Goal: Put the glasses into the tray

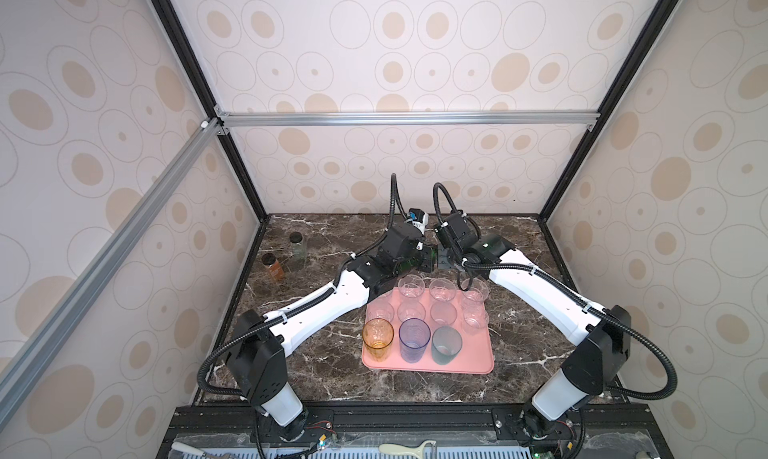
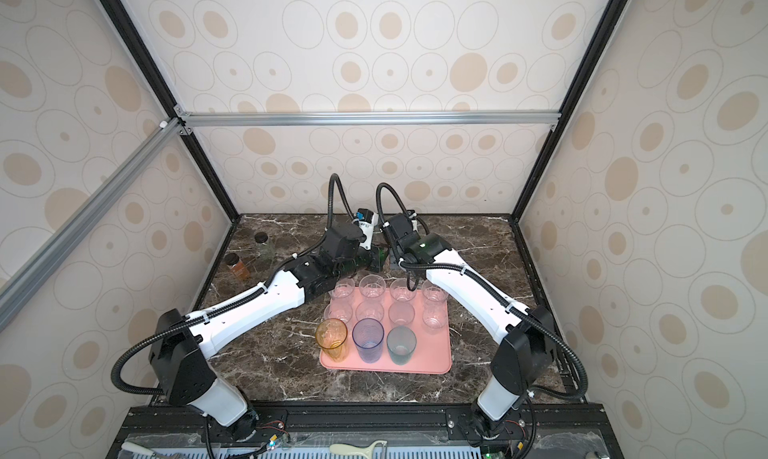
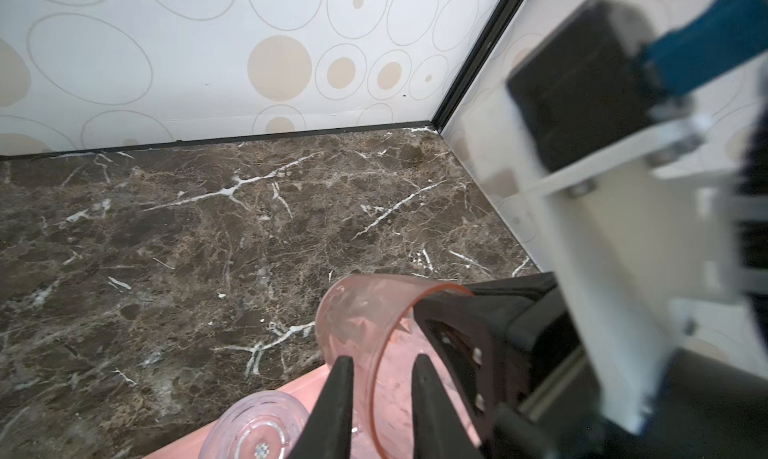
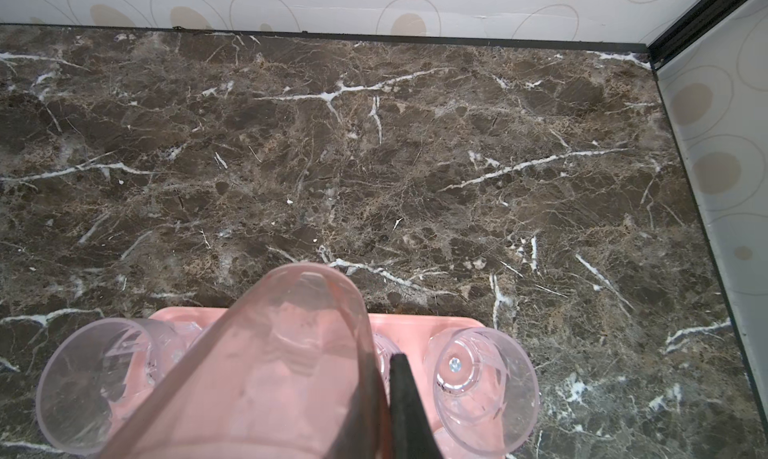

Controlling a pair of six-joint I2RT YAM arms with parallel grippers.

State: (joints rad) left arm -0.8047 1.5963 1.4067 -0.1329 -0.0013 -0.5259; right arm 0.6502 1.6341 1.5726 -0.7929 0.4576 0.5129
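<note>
**Pink glass between both tools at the far side of the tray**

The right tool [image 4: 384,374] is pressed together on the wall of the pink glass [image 4: 270,374], near its mouth. One black finger [image 4: 401,394] lies on the outside of the wall, and the other one is hidden behind the tinted wall. The left tool [image 3: 382,359] meets the same glass from the opposite side. Its two fingers [image 3: 338,394] are a little spread. The rim of the glass passes between them with a small gap on each side, so they do not pinch it. The pink glass is tilted, not upright. It hangs over the far rim of the tray [image 1: 469,359], above the back row of glasses, and it does not stand in the tray.

In both top views the two tools are close together, just behind the tray, and the pink glass is hard to see there.

In the tray, the amber glass [image 1: 377,338], the blue glass [image 1: 414,338] and the teal glass [image 1: 446,344] stand in the near row. Behind them stand the clear glasses [image 1: 442,290] in two rows. The tray lies in the middle of the dark marble counter [image 1: 332,374]. Two bottles [image 1: 274,268] with black caps stand on the counter at the far left, well apart from the tray
</note>
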